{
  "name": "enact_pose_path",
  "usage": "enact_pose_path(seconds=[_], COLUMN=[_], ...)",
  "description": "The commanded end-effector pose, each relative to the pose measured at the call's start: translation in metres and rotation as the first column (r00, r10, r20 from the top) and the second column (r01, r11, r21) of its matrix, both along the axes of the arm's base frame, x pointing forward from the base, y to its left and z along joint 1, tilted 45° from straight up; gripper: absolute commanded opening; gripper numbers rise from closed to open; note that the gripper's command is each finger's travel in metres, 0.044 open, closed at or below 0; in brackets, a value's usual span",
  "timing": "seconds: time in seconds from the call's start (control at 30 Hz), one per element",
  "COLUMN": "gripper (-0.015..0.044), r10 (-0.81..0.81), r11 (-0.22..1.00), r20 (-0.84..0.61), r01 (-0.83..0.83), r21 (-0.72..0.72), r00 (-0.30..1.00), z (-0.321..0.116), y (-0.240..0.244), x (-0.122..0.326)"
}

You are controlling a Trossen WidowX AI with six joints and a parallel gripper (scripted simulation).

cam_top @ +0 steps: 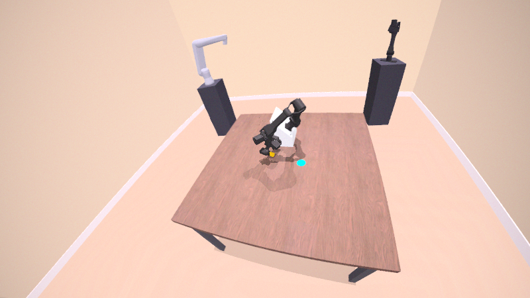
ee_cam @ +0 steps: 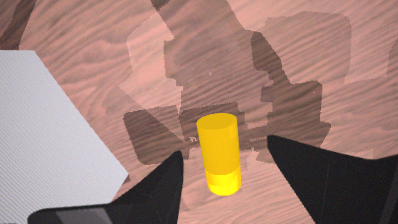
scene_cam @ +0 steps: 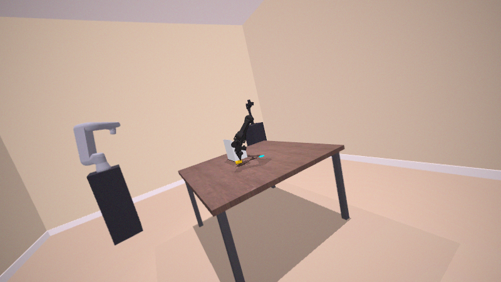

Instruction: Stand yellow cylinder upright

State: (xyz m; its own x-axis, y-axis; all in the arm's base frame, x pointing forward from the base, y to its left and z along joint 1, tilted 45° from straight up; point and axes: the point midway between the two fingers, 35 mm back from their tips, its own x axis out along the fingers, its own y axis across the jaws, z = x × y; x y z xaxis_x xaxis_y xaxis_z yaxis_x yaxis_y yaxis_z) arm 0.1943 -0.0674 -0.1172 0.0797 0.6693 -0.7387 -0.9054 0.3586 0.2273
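The yellow tall cylinder lies on its side on the wooden table. My gripper is open, pointing down just above the cylinder. In the wrist view the cylinder shows between the two black fingertips, with a gap on each side and its long axis running roughly up and down the picture. Whether the fingertips are down at its height is hard to tell. The cyan circle is flat on the table, right of the cylinder in the top and exterior views, with nothing on it; it is outside the wrist view.
A white angular block stands by the arm's base, close to the cylinder, and fills the left of the wrist view. A pale arm and another black arm stand on dark pedestals beyond the table.
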Motion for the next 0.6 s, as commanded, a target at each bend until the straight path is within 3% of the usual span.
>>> enact_pose_path(seconds=[0.0,0.1,0.37,0.57], gripper=[0.0309,0.0309,0.0105,0.0105], r10=[-0.008,-0.008,-0.008,-0.013], r11=[1.0,1.0,1.0,1.0], r20=[0.004,0.004,0.004,0.001], r01=[0.008,0.008,0.008,0.013], r21=[0.006,0.006,0.006,0.003], r00=[1.0,1.0,1.0,1.0], z=[-0.0144,-0.0144,-0.0144,-0.0142], y=[0.0181,0.0181,0.0181,0.0173], x=[0.0003,0.0003,0.0003,0.0001])
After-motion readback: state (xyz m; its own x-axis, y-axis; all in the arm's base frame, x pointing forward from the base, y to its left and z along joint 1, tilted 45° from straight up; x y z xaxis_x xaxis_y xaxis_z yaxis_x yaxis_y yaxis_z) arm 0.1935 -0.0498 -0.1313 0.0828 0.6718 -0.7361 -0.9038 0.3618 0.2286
